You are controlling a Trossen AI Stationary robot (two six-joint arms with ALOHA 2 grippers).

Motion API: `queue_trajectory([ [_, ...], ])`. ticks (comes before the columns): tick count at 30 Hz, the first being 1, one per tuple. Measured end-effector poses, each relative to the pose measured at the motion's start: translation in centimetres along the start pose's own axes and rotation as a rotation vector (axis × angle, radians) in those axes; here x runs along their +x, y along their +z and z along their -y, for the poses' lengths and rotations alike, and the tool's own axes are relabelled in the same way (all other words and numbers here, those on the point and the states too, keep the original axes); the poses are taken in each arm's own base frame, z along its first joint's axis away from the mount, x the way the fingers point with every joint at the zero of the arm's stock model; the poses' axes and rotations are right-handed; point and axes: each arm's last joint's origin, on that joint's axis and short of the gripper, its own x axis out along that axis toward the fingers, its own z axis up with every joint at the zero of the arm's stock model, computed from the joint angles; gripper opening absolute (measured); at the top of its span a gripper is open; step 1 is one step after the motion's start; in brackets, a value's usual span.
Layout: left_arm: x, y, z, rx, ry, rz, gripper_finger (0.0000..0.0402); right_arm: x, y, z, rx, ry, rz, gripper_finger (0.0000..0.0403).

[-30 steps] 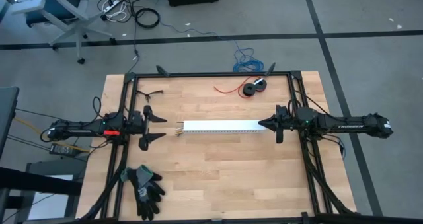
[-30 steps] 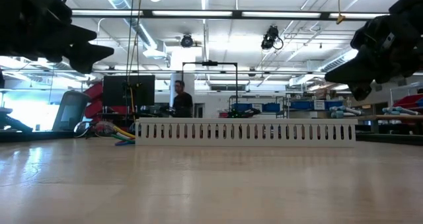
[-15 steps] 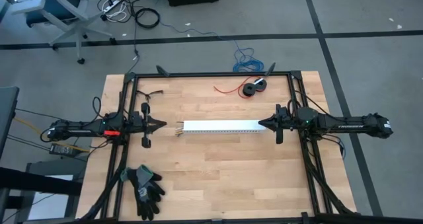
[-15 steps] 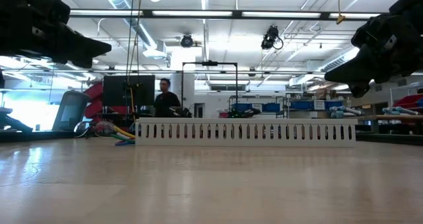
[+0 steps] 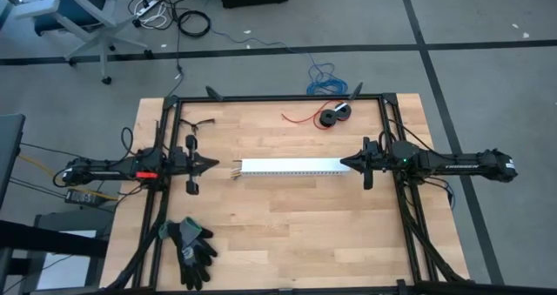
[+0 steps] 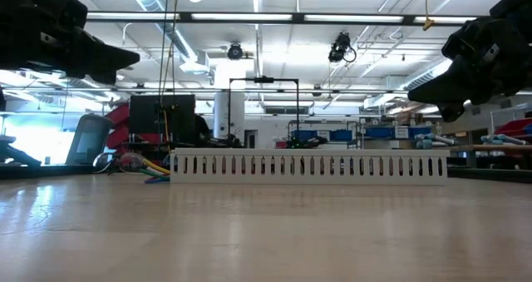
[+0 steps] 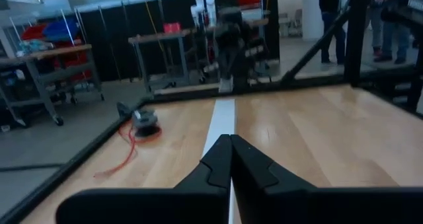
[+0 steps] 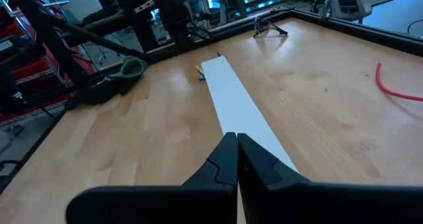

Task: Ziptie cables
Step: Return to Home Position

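Note:
The cables (image 5: 234,170) show as thin coloured wire ends sticking out of the left end of a long white slotted duct (image 5: 287,166), which lies flat mid-table. In the low view the cables (image 6: 148,170) lie on the wood beside the duct (image 6: 307,165). My left gripper (image 5: 214,164) hovers shut just left of the cable ends, pointing at them. My right gripper (image 5: 343,163) hovers shut at the duct's right end. Both stand well above the table, the left (image 6: 133,61) and the right (image 6: 413,89). In the wrist views the duct (image 7: 221,118) (image 8: 234,105) runs away from each shut pair of fingers.
A red wire with a black spool (image 5: 329,116) lies at the far edge, right of centre. A small dark wire piece (image 5: 202,123) lies at the far left. Dark gloves (image 5: 191,248) rest at the near left. A black frame (image 5: 278,98) borders the table. A blue wire coil (image 5: 322,76) lies on the floor.
My left gripper has shut its fingers from wide open, staying in place left of the cable ends. The duct and cables have not moved.

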Motion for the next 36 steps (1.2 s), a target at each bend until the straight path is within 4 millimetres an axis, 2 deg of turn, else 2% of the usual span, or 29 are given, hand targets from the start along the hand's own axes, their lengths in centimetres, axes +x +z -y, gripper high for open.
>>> queue_trajectory([
  [9, -0.05, 0.92, -0.12, -0.010, 0.011, 0.095, 0.0020, 0.00, -0.01, 0.00, 0.000, 0.000, -0.001, 0.0000],
  [36, -0.05, 0.97, -0.12, -0.011, 0.009, 0.100, 0.0021, 0.00, -0.01, 0.00, 0.000, 0.000, -0.001, 0.0000],
])
